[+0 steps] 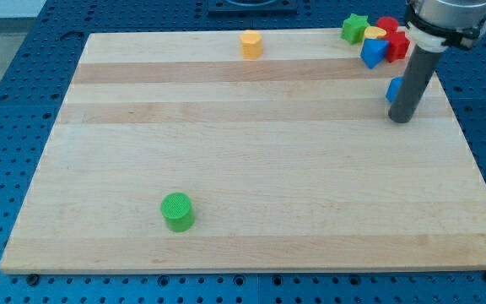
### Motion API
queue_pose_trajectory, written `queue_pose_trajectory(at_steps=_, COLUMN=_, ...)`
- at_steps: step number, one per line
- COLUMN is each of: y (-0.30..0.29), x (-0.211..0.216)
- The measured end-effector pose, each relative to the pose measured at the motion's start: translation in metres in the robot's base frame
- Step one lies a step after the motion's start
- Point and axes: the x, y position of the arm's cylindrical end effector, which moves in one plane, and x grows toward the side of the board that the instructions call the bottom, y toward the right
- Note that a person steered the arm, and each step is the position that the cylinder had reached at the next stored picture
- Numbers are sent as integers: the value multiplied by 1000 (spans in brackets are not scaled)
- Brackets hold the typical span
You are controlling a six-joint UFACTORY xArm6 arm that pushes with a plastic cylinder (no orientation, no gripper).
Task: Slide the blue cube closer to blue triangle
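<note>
A pale wooden board (251, 169) lay on a blue perforated table (7, 101), seen from the single camera. The arm ended in a straight dark rod with no jaws to open or close; my tip (401, 119) rested on the board near the view's right edge, toward the top. The blue cube (392, 89) stood directly behind the rod and was largely hidden by it, only a sliver showing at the rod's left side, so contact between tip and cube could not be confirmed. The blue triangle (372, 54) lay just above and to the left of the cube, near it but apart, at the lower left of a tight cluster in the board's top right corner. In that cluster a green star-shaped block (354, 28) sat farthest left, a yellow block (375, 34) of unclear shape lay behind the blue triangle, and red blocks (394, 39), their shapes indistinct, were pressed against its right side. A yellow block with faceted sides (251, 44) stood alone near the top edge, at centre. A green cylinder (177, 211) stood well apart from all others, toward the view's bottom left.
</note>
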Motion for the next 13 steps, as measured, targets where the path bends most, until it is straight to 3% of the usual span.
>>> queue_pose_trajectory(at_steps=2, y=0, x=-22)
queue_pose_trajectory(at_steps=4, y=30, x=-13)
queue_pose_trajectory(at_steps=7, y=30, x=-63)
queue_pose_trajectory(at_steps=9, y=20, x=-39)
queue_pose_trajectory(at_steps=10, y=3, x=-43)
queue_pose_trajectory(at_steps=12, y=24, x=-74)
queue_pose_trajectory(at_steps=13, y=24, x=-61)
